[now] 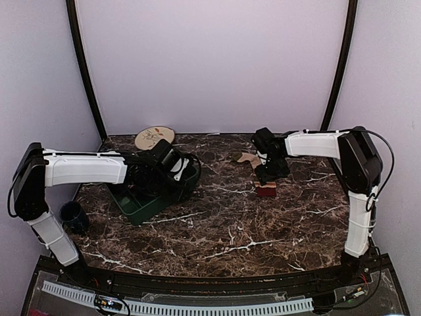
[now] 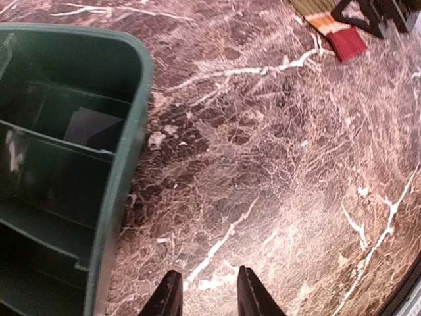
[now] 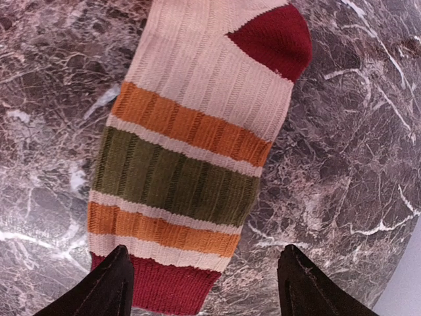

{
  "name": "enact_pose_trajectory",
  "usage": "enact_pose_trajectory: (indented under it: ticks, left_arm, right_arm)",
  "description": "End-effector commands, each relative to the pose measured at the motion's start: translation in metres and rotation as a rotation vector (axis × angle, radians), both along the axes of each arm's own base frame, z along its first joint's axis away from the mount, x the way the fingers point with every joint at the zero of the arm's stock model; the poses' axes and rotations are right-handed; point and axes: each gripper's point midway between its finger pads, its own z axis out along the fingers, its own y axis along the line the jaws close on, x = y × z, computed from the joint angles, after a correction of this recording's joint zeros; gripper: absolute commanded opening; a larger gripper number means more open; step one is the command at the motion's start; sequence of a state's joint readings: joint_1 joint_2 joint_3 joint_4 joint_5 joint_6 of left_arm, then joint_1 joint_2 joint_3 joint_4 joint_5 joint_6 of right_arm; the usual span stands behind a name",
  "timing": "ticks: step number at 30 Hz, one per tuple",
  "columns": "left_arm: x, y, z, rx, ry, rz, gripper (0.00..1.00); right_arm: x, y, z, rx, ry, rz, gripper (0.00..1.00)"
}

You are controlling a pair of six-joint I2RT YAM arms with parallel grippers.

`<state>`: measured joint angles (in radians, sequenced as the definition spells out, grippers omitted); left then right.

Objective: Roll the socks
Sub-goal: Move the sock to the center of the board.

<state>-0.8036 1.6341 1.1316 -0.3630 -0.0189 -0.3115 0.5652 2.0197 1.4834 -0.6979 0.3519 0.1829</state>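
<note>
A striped sock [image 3: 191,151] lies flat on the marble table, cream with orange and olive bands, a dark red heel patch and a dark red end. In the top view this sock [image 1: 248,158] lies at the back right, its red end [image 1: 266,191] nearer the front. My right gripper [image 3: 205,250] hovers over the sock's red end, jaws wide open, with nothing gripped. My left gripper [image 2: 207,293] is open a little over bare marble beside the green bin [image 2: 112,197] and holds nothing. The sock [image 2: 339,36] also shows far off in the left wrist view.
The green bin [image 1: 141,204] with inner dividers stands at the left under the left arm. A round wooden disc [image 1: 154,137] lies at the back left. A dark blue cup [image 1: 72,216] stands by the left edge. Purple walls close in the table.
</note>
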Motion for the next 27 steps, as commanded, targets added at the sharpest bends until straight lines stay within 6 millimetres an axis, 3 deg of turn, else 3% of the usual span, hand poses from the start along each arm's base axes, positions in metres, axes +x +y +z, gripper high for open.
enact_pose_trajectory:
  ticks: [1,7,11,18,24,27]
  left_arm:
    - [0.000,-0.015,0.001,0.023,-0.027,-0.069,0.32]
    - [0.003,-0.025,-0.005,0.024,-0.032,-0.086,0.32]
    - [0.004,-0.030,-0.009,0.031,-0.032,-0.102,0.34]
    - [0.002,-0.038,-0.005,0.004,-0.066,-0.129,0.76]
    - [-0.010,-0.037,0.007,-0.041,-0.062,-0.129,0.94]
    - [-0.022,-0.029,0.029,-0.119,-0.100,-0.120,0.98]
  right_arm:
    - [-0.001,-0.008,-0.001,0.025,0.007,-0.047,0.71]
    - [-0.002,-0.022,-0.018,0.002,0.043,-0.100,0.69]
    - [-0.016,-0.024,-0.041,-0.007,0.128,-0.112,0.69]
    - [-0.059,-0.018,-0.052,0.055,0.183,-0.147,0.69]
    - [-0.102,0.021,-0.055,0.102,0.206,-0.136,0.69]
    - [-0.125,0.046,-0.054,0.140,0.207,-0.125,0.69]
